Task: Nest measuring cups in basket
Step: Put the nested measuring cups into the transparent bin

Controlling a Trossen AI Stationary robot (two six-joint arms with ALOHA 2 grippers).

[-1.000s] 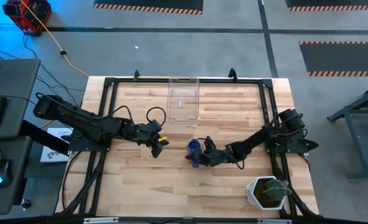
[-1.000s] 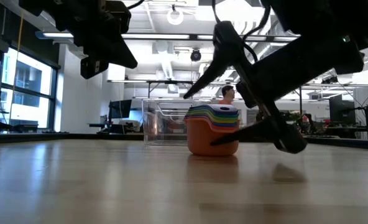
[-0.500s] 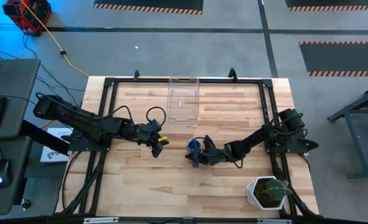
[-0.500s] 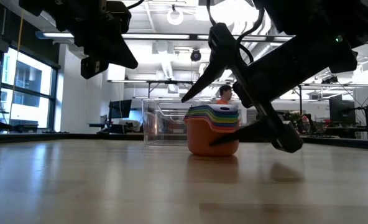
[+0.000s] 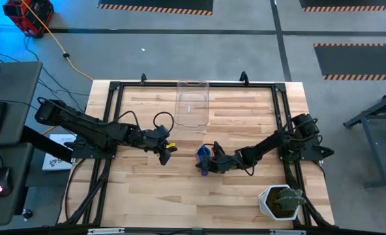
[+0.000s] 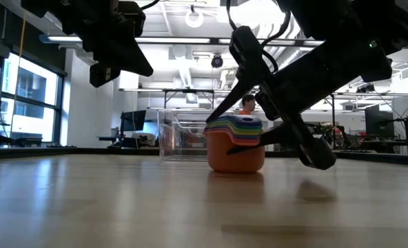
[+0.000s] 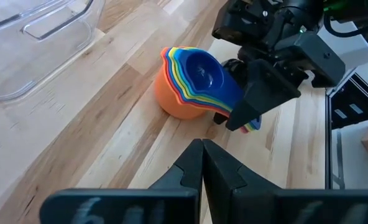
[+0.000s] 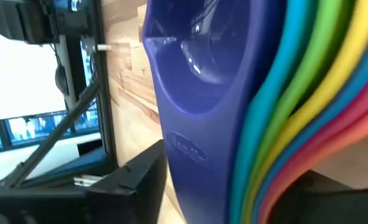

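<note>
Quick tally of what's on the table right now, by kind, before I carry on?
Measuring cups, one nested stack; the separate cups can't be counted reliably: 1 stack
Clear basket: 1
White pot with plant: 1
Total: 3 items on the table

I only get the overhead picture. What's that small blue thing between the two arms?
Observer: Nested measuring cups: orange outermost, rainbow rims, blue innermost.
Visitor: Is the right arm holding them up?
Observer: No. The low view shows the stack flat on the table, with the right gripper at its handles.
Visitor: And the left arm?
Observer: The left gripper hangs above the table, jaws shut.
</note>
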